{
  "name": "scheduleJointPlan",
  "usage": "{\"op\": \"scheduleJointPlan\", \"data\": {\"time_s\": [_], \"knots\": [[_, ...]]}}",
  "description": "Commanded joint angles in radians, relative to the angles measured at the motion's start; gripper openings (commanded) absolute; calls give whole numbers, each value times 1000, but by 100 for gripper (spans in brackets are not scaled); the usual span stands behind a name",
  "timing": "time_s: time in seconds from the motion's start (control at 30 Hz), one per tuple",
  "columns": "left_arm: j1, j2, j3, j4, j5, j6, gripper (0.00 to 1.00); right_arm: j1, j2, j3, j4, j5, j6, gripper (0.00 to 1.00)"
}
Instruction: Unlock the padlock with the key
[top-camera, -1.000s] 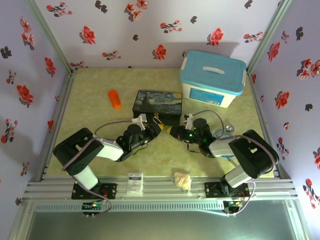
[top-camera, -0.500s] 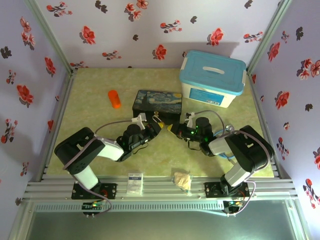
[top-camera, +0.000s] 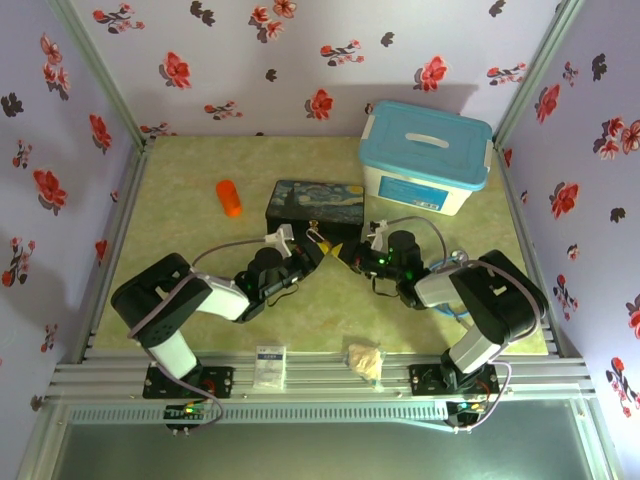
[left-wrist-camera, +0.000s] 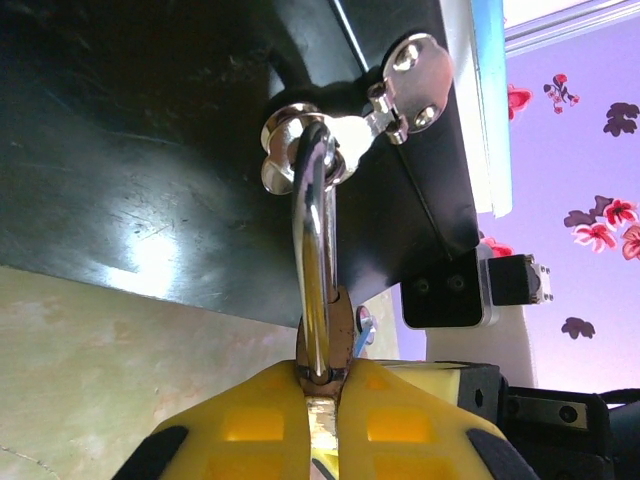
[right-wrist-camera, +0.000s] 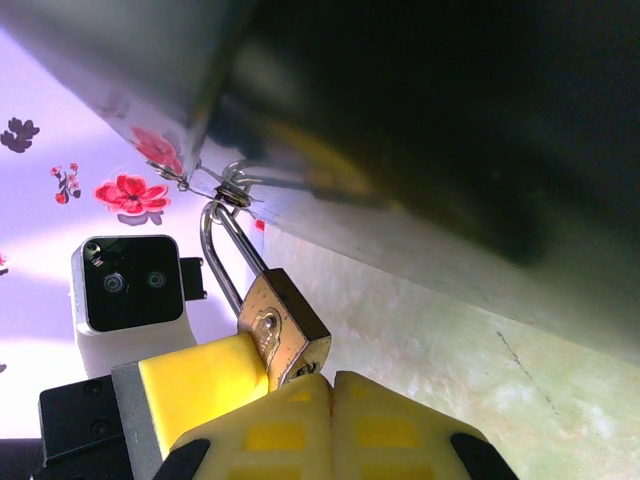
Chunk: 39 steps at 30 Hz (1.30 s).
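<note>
Your 2 arms lie low over the table, elbows bent outward and forearms angled inward, so the wrists nearly meet at the middle. Your left gripper (top-camera: 313, 243) points to the far right. In its wrist view, its yellow fingers (left-wrist-camera: 250, 420) are pressed together, pinching the padlock (left-wrist-camera: 337, 318) at their tips. Your right gripper (top-camera: 352, 256) points far-left toward it, its 2 yellow fingers (right-wrist-camera: 390, 430) closed flat against each other, their tips just beside the left gripper's.
</note>
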Motion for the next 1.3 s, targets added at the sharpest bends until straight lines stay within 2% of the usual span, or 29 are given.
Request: {"op": "scheduleJointPlan", "data": {"time_s": [0.0,0.13,0.27,0.33,0.43,0.63,0.7,0.8,0.83,0.93,1.0,1.07,1.1,1.27], "knots": [[-56,15,33,73,153,2,0,17,-31,70,43,45,-31,0],[-56,40,27,74,145,6,0,46,-67,60,30,100,-37,0],[-56,58,18,71,121,-14,0,159,-176,50,-221,349,-154,0],[-56,60,15,79,110,-19,0,202,-193,52,-274,415,-185,0],[-59,63,21,86,117,-18,0,193,-136,27,-144,383,-109,0],[-58,78,-4,163,115,-45,0,126,125,24,407,179,227,0],[-55,83,-10,173,115,-50,0,125,133,33,394,170,241,0],[-55,83,-18,177,106,-48,0,122,103,25,299,185,205,1],[-54,82,-23,177,99,-49,0,118,98,17,276,187,200,6],[-39,78,-39,173,87,-50,0,108,87,-14,219,199,167,8],[-27,74,-48,162,79,-49,0,106,62,-29,106,210,112,15],[-19,74,-55,159,78,-48,0,115,16,-48,-11,235,51,30],[-17,75,-57,156,76,-47,0,121,-11,-51,-74,247,22,34],[-17,85,-68,142,67,-51,0,195,-182,0,-531,406,-202,37]]}}
